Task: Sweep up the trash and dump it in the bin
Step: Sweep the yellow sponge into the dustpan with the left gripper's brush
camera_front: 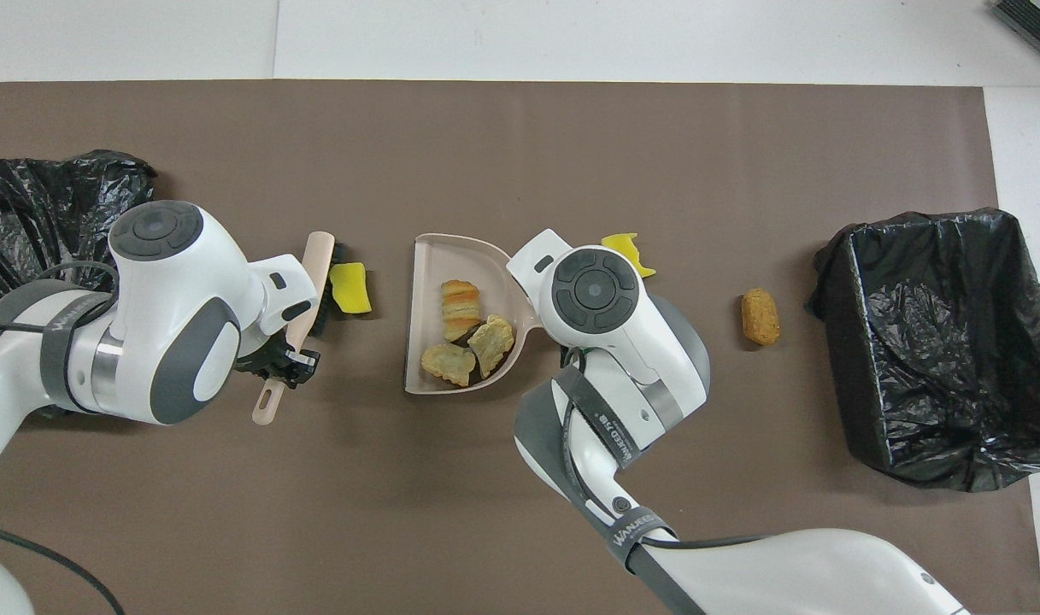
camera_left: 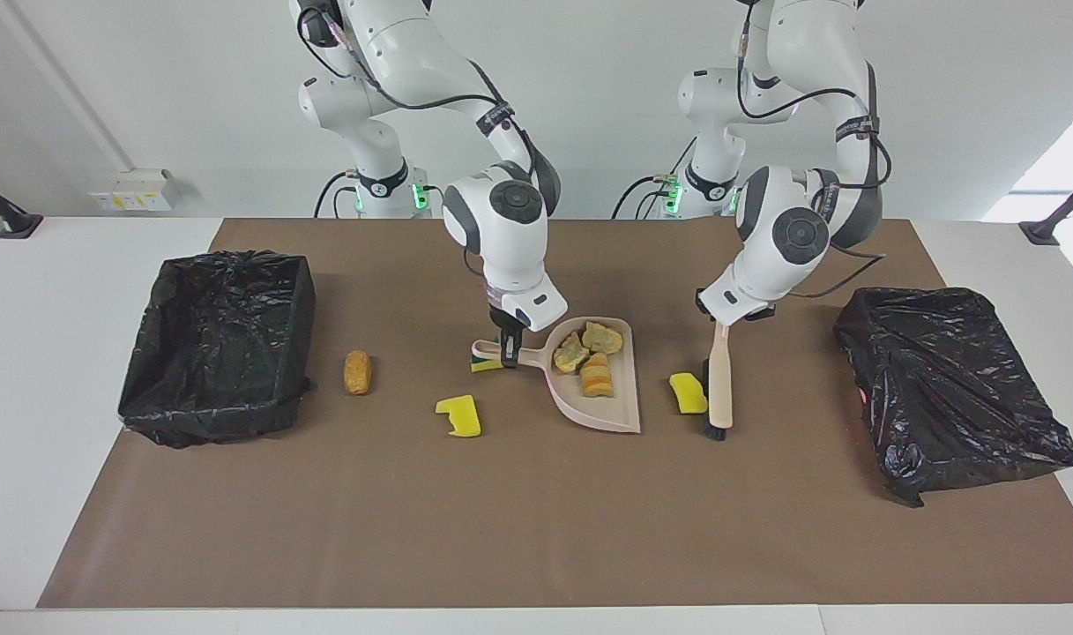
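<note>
Three scraps (camera_left: 588, 356) in dustpan (camera_left: 622, 414), perhaps four strewn.
</note>
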